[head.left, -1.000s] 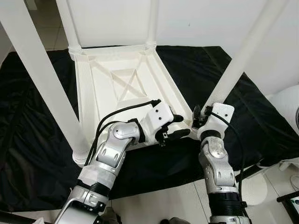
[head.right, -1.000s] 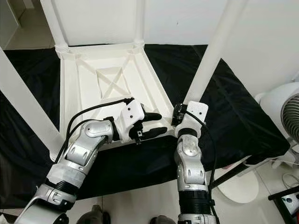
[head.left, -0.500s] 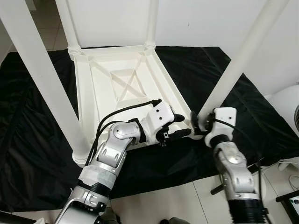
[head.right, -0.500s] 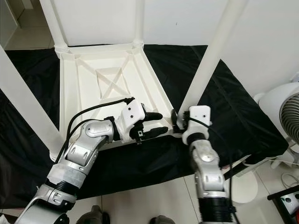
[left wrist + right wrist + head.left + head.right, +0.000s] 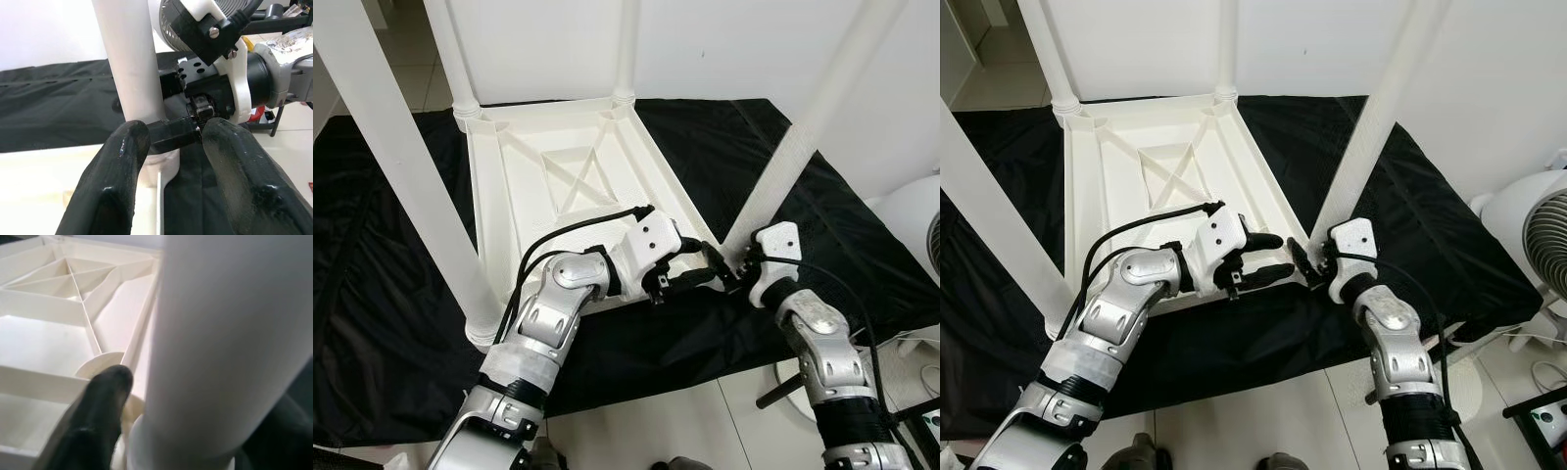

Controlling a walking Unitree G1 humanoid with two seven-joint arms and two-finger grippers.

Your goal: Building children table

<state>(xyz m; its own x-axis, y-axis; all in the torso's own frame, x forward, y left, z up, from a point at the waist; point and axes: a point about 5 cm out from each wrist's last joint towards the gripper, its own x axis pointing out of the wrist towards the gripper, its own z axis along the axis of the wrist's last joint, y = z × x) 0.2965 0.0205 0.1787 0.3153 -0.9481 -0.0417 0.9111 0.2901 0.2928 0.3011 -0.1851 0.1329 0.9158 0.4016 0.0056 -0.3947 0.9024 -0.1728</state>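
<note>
Four white legs stand up from the upturned table (image 5: 558, 176) on a black sheet (image 5: 391, 294) (floor beneath). Right end effector (image 5: 1310, 266) clasps the near-right leg (image 5: 783, 176) at its base, fingers either side. Left end effector (image 5: 690, 274) hovers just beside, fingers apart, empty. Judging by this, that leg is being seated; next likely calls for turning or pressing it firmly into its corner socket.

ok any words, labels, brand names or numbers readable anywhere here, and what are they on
None can be read.
The upturned white table, its legs, the black cloth and the fan show no print.
Left gripper and right gripper carry no markings.
</note>
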